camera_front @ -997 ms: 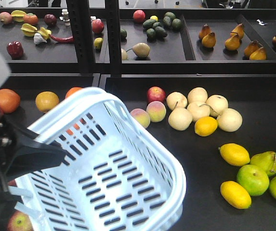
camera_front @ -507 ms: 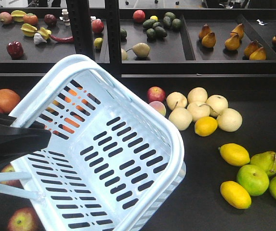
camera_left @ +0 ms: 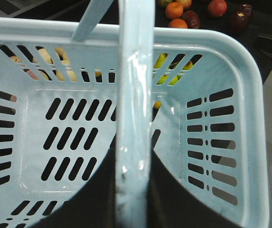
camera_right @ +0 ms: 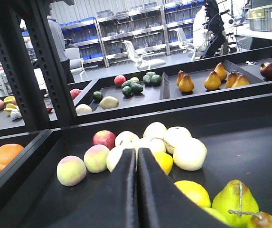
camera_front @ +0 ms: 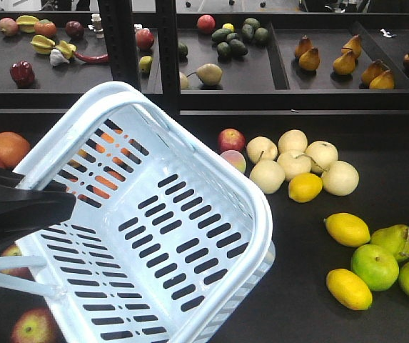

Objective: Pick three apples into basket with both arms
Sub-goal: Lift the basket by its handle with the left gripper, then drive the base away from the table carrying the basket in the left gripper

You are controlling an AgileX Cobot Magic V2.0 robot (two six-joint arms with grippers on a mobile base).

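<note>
Clasping the handle (camera_left: 135, 71) of the tilted basket (camera_front: 190, 236) is the left hand (camera_left: 135, 156); the right hand (camera_right: 136, 161) is clenched.

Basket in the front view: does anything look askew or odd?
Yes. The basket is tipped steeply, with its opening turned toward the camera rather than sitting level. The left gripper holds it by its handle. The inside is empty.
</note>
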